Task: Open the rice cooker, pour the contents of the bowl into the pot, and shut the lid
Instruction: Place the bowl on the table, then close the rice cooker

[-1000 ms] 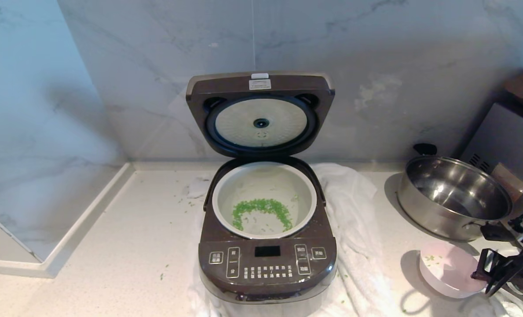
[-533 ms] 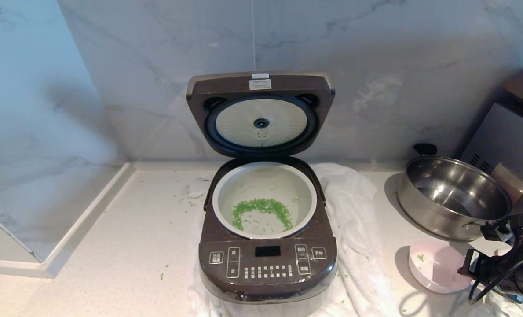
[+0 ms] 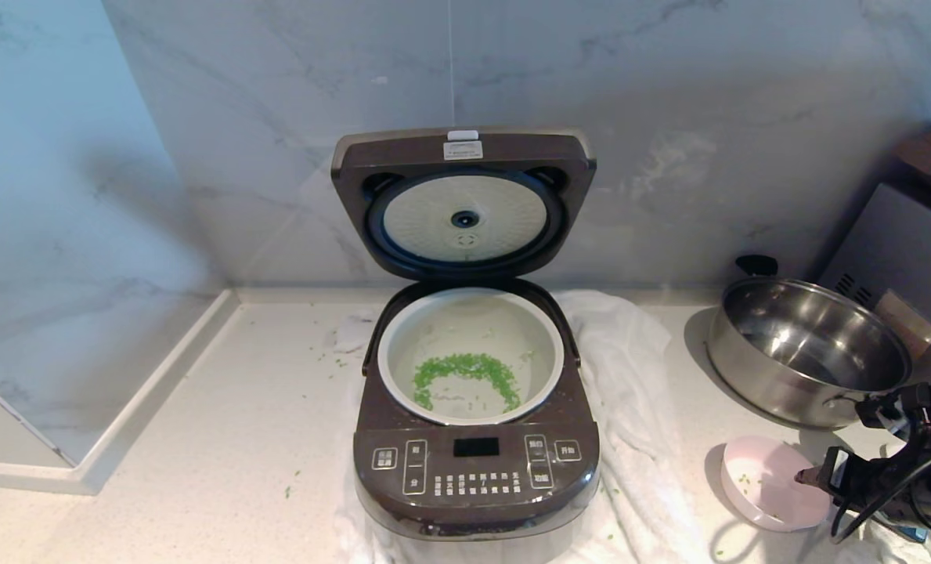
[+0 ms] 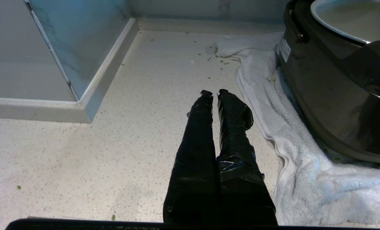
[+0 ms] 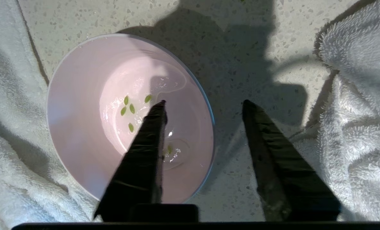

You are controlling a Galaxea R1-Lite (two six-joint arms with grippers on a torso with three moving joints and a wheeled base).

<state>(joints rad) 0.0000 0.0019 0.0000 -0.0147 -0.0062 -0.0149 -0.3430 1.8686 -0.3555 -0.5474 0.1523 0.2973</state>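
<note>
The rice cooker (image 3: 473, 470) stands on a towel with its lid (image 3: 465, 204) raised upright against the wall. Its pot (image 3: 465, 329) holds a ring of green contents (image 3: 465, 368). The pink bowl (image 3: 763, 486) sits on the counter at the right, with only a few green bits (image 5: 127, 108) left inside. My right gripper (image 3: 817, 474) is open over the bowl's (image 5: 81, 127) right rim, one finger above the inside and the other above the counter. In the left wrist view, my left gripper (image 4: 213, 92) is shut and empty, low beside the cooker (image 4: 330, 95).
A steel pan (image 3: 810, 352) with black handles stands behind the bowl, and a dark appliance (image 3: 903, 243) behind that. The white towel (image 3: 629, 376) spreads under and right of the cooker. A raised ledge (image 3: 120, 423) borders the counter's left. Stray green bits dot the counter.
The right gripper has opened and let go of the bowl. The bowl has shifted a little to the left and now rests flat on the counter. The left arm has not moved.
</note>
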